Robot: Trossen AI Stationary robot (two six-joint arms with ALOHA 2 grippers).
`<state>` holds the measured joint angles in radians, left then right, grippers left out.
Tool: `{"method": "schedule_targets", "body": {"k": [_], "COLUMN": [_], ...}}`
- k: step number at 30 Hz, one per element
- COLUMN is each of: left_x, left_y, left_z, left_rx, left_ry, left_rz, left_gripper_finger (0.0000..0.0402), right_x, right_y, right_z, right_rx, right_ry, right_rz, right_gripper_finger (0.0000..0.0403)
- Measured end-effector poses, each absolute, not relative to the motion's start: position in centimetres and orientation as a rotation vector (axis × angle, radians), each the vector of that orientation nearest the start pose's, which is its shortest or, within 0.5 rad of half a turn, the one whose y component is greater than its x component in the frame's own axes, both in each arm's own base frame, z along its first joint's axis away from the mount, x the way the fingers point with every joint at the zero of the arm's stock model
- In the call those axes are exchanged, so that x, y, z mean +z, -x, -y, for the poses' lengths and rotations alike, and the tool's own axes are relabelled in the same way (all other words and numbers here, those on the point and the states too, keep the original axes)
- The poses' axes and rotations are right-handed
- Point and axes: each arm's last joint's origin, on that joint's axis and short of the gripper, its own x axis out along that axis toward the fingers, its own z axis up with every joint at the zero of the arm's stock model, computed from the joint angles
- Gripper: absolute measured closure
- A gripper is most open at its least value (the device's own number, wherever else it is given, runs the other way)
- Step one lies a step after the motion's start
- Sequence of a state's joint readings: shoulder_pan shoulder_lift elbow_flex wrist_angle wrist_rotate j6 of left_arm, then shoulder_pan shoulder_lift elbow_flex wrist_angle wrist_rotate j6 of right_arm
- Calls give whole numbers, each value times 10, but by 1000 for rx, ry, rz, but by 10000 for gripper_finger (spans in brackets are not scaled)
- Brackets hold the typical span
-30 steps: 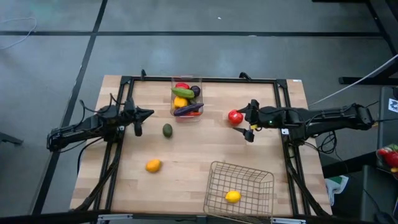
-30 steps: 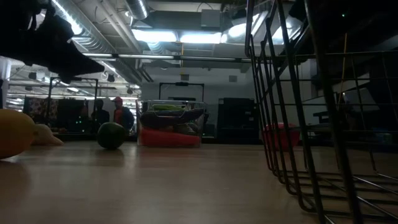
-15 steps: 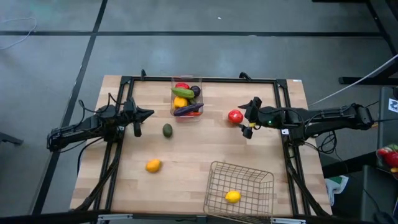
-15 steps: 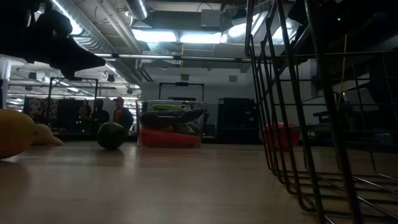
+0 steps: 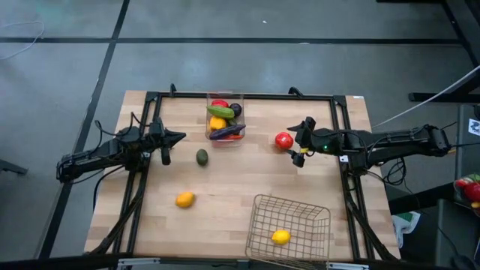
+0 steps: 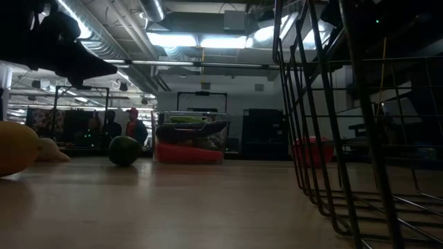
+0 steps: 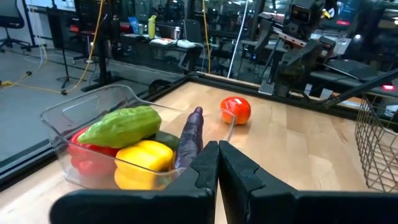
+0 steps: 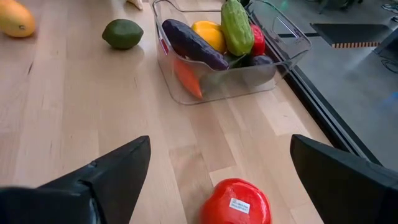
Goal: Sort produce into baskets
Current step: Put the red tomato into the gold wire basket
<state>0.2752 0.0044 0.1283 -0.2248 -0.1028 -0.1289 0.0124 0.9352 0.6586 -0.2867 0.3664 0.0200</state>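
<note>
I see the wire-mesh basket (image 5: pixel 290 223) at the table's near edge and the clear plastic bin (image 5: pixel 225 120), packed, at the far edge. My right gripper (image 8: pixel 211 177), fingers spread wide, hovers with the round, glossy red tomato (image 8: pixel 237 202) dead ahead between them. The left gripper (image 7: pixel 217 163) waits pressed together, farther off.

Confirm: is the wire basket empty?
No. In the high view a yellow lemon-like fruit lies inside the wire basket near the table's front edge.
</note>
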Motion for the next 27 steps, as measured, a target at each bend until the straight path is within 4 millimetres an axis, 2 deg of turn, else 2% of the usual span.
{"method": "schedule_targets", "body": {"k": [7,21,27], "left_x": [184,184,184], "left_y": [-84,-84,-84], "left_z": [-27,-27,-27], "left_rx": [388,388,388], "left_ry": [214,215,215], "left_rz": [-68,-68,-69], "left_gripper_finger": [394,394,394], "right_x": [256,257,262], "right_y": [-196,-196,-197], "right_z": [8,8,11], "right_rx": [-350,-355,-487], "right_ry": [87,78,3], "right_rz": [-552,-541,-458], "right_gripper_finger": [20,20,20]}}
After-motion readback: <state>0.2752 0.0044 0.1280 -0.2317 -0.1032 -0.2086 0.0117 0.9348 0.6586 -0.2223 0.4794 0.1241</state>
